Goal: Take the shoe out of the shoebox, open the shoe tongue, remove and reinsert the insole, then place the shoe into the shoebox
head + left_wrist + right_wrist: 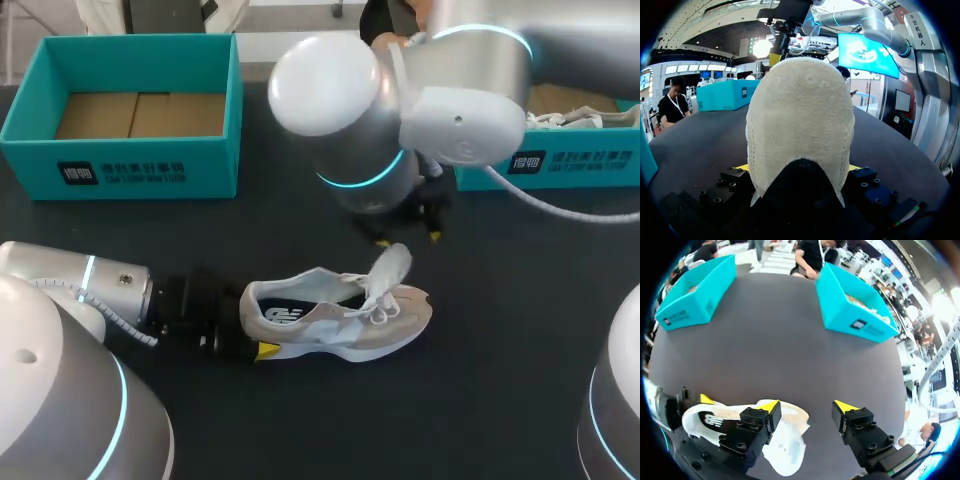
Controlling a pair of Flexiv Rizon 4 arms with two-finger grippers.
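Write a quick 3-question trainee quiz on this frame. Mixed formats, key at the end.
1. True or false: the sneaker lies inside the left shoebox.
2. Which end effector is shut on the sneaker's heel?
A. left end effector
B. right end effector
C. neither
3. Fill in: the right end effector, just above the sneaker, is ___ (open or shut).

Key: 1 false, it lies on the table in front of the box; 2 A; 3 open.
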